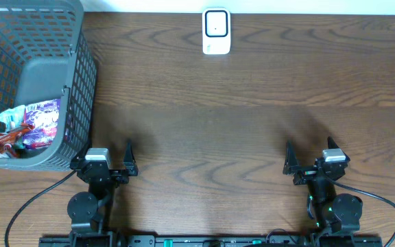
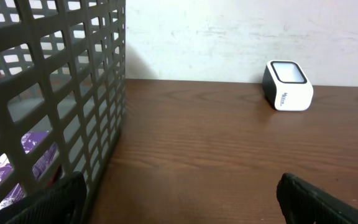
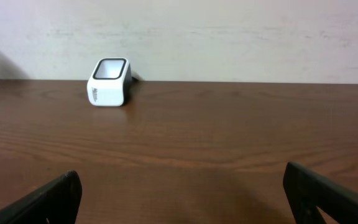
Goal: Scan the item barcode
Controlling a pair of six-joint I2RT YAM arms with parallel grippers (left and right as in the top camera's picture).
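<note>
My left gripper (image 2: 179, 208) is spread wide with nothing in it, and my right gripper (image 3: 182, 202) is the same: released, empty, raised at the near edge of the table (image 1: 218, 116). I read both as parked, the left just beside the basket (image 1: 81, 82), so it looks the natural arm for the first reach. The packets (image 1: 36, 123) to be scanned lie in the basket's near corner, a purple one uppermost beside a red-brown one, and none has been picked. The scanner (image 1: 216, 31) stands at the far edge, centred between the arms with its window tilted up, presumably so either arm can present a barcode. A small dark mark on its side is too small to read, and so is the packet print.
</note>
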